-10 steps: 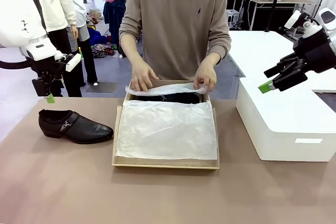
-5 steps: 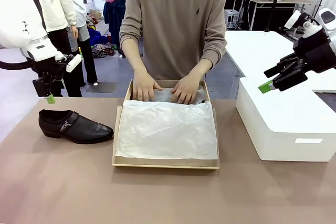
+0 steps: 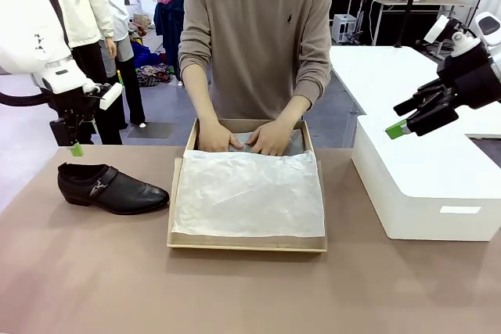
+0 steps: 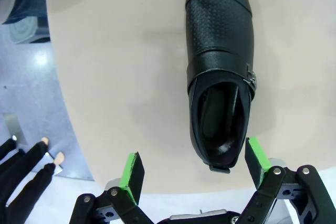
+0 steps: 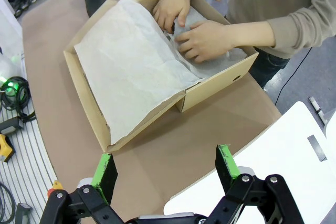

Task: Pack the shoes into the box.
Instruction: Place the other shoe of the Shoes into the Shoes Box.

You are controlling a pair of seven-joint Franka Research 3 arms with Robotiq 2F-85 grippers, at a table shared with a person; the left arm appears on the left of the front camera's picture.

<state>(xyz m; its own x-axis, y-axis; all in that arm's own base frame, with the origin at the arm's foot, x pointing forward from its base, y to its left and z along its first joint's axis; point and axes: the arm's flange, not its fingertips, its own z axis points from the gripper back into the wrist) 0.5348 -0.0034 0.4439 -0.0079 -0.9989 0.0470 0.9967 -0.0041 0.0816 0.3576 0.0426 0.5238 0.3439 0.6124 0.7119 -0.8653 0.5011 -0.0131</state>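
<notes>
- The left gripper hangs at the middle left of the front view, pointing down above the heel end of the shoe, clear of it; its jaws are wide and hold nothing.
- In the left wrist view, the gripper brackets the shoe's heel opening from above, with the toe pointing to the top of the frame.
- The right gripper hovers at the upper right, angled down and left over the white block, jaws wide and empty.
- The person's hands press down side by side inside the far end of the box, on crumpled tissue.
- The box sits mid-bench. White tissue paper covers its near part.
- The shoe lies on the bench left of the box, apart from it, toe toward it.
</notes>
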